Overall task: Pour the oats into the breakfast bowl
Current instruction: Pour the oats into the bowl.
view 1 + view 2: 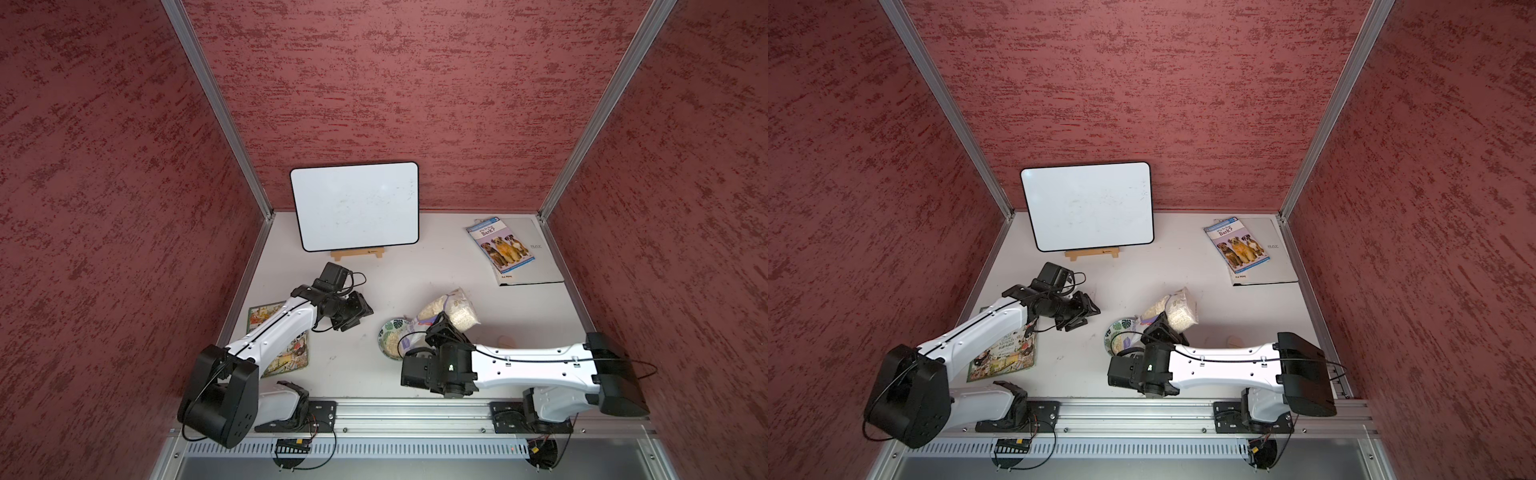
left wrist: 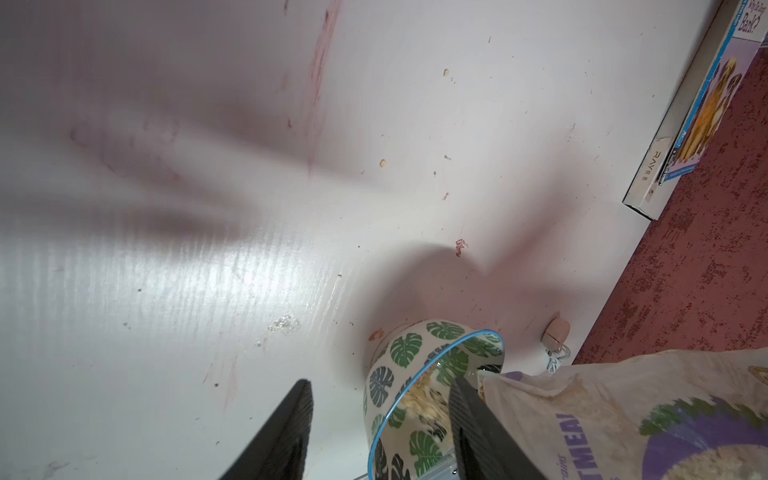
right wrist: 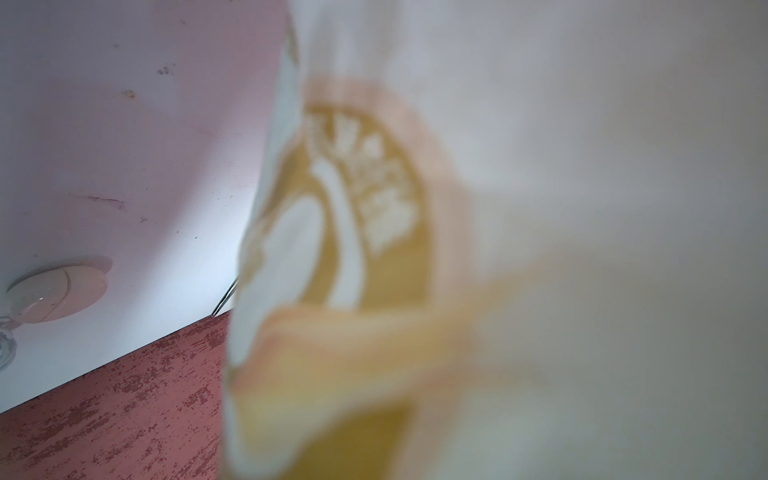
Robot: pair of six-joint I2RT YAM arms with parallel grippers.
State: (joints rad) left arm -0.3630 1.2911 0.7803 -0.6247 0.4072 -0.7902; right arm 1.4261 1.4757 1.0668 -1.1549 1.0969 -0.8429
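The worktop (image 2: 208, 270) is smooth, glossy white, scuffed and stained; the walls (image 1: 415, 83) look rough and matt. The breakfast bowl (image 2: 399, 365) shines like glazed ceramic, the oats (image 1: 457, 309) sit in crinkled clear plastic, and the easel (image 1: 357, 254) is pale wood.

Just right of centre in both top views, the clear, purple-labelled oats bag (image 1: 451, 309) is tilted, its bottom raised and its mouth at the rim of the leaf-patterned breakfast bowl (image 1: 384, 329), which holds pale flakes (image 1: 391, 348).

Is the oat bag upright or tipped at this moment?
Tipped. The oat bag slants in the right gripper, mouth down over the bowl, which already holds some oats.
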